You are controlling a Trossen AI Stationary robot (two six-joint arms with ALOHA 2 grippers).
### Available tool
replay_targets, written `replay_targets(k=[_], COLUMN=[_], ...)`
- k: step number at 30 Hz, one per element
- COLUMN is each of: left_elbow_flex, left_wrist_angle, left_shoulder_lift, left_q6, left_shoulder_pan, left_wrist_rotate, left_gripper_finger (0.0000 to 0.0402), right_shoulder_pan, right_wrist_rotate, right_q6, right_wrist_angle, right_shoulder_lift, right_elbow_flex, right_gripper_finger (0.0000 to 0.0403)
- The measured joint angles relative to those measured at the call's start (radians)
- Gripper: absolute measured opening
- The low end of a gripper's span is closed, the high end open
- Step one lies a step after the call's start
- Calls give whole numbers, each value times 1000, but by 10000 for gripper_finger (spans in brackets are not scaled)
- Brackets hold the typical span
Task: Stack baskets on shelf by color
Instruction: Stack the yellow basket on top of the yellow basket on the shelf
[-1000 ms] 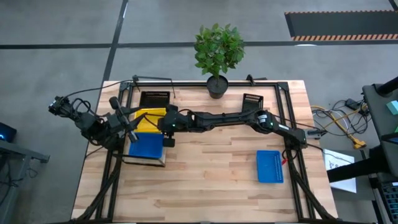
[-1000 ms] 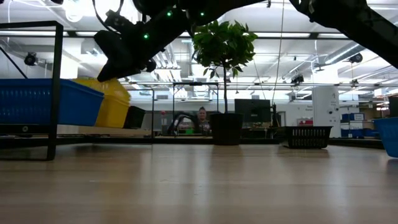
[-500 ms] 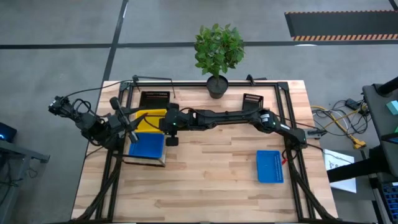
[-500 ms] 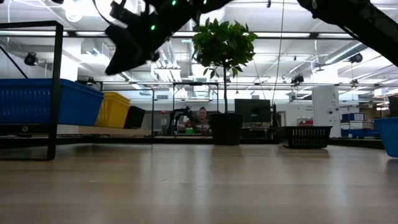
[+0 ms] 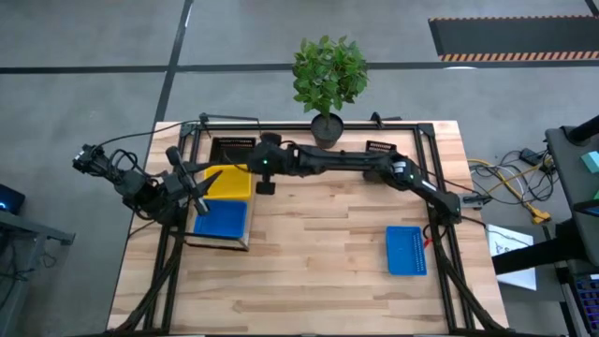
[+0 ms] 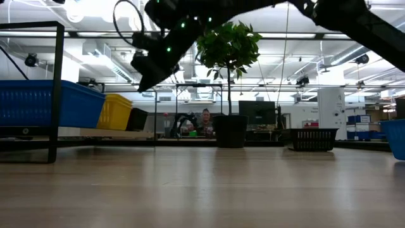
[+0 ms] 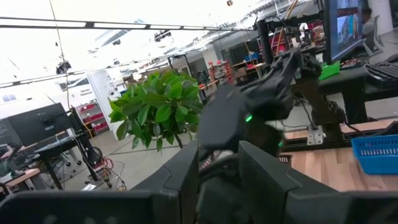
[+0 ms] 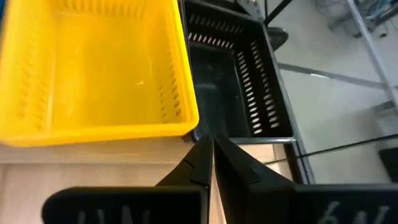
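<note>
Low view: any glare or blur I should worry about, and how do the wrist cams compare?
Low view: ceiling lights blow out the upper left, and the right arm is a backlit silhouette. Left wrist view: the left gripper's own fingers are soft and dark, with a bright wash across the ceiling. Right wrist view: evenly lit, yellow basket soft with motion blur, a mild sheen on its floor.

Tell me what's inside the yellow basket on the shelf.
The yellow basket looks empty: its bare floor and slotted walls show in the right wrist view. Whether more yellow baskets are nested beneath it cannot be seen. The black basket sits beside it.
</note>
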Motion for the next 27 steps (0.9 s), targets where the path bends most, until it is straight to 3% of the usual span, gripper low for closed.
replay_targets(k=[5,27], left_elbow_flex=[0,0], left_wrist_angle=[0,0], left_shoulder_lift=[-2,-3], left_q6=[1,7], left_shoulder_pan=[0,0], left_wrist_rotate=[0,0], left_gripper_finger=[97,97], right_shoulder_pan=[-37,-44], right_wrist_rotate=[-96,-109], right_q6=[6,4], right_wrist_angle=[103,129], right_shoulder_lift=[40,62], right_elbow_flex=[0,-5], right_gripper_finger=[9,9])
